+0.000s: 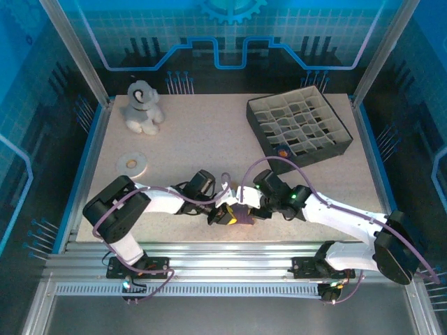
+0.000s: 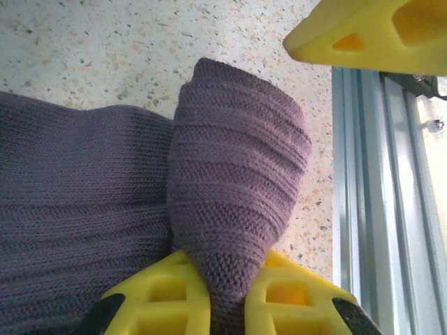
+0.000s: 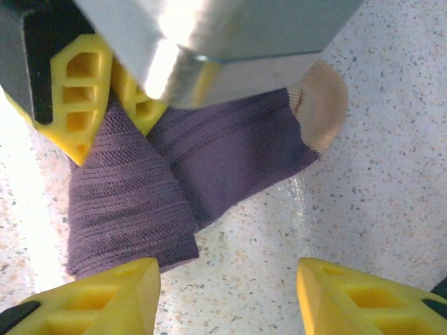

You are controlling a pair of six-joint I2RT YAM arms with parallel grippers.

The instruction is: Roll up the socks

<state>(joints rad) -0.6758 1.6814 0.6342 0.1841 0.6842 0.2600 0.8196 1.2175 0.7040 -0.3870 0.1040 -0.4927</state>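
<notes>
Socks (image 1: 241, 213) of purple knit are located at the middle of the near edge of the table (image 1: 188, 139), between the two grippers. A raised fold of the knit is pinched between the yellow fingers (image 2: 293, 300) of the left gripper (image 2: 227, 279), which is clenched on the socks. A tan toe (image 3: 323, 105) is laid flat on the surface, pointing away from the fold. The right gripper (image 3: 227, 273) is held just beside the socks with its jaws released and spread; bare table lies between them.

A dark divided box (image 1: 299, 127) is placed at the far right of the table, well apart from the socks. Its interior is split into a grid of small compartments; most are empty, and one holds a small object.

The left arm (image 1: 157, 199) and the right arm (image 1: 342, 216) are extended low from their bases and bent inward, so that the wrists meet over the socks.

The surface is light and speckled. A grey plush toy (image 1: 143, 106) is seated at the far left, and a white ring (image 1: 131, 163) lies nearer on the same side. An aluminium rail (image 1: 223, 252) runs along the near edge. The cell is enclosed by blue-lit panels (image 1: 223, 28).
</notes>
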